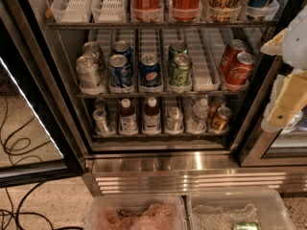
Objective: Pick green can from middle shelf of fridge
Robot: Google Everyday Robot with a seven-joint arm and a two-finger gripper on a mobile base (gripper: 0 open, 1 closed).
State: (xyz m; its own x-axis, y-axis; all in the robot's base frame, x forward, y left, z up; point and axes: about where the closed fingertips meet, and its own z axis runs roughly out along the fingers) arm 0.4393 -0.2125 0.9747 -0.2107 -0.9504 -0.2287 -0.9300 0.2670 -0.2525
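The green can [181,71] stands upright on the middle shelf [206,80] of the fridge [158,166]; the gripper [283,75] hangs far right, spread open.

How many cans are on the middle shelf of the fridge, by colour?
Silver cans: 2
Blue cans: 3
Green cans: 2
Red cans: 2
Total: 9
The gripper is at the right edge, level with the middle shelf, touching no can.

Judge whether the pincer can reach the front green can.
Probably yes: the fridge is open, the green can stands unblocked at the middle shelf front, and the pincer hangs at the right edge.
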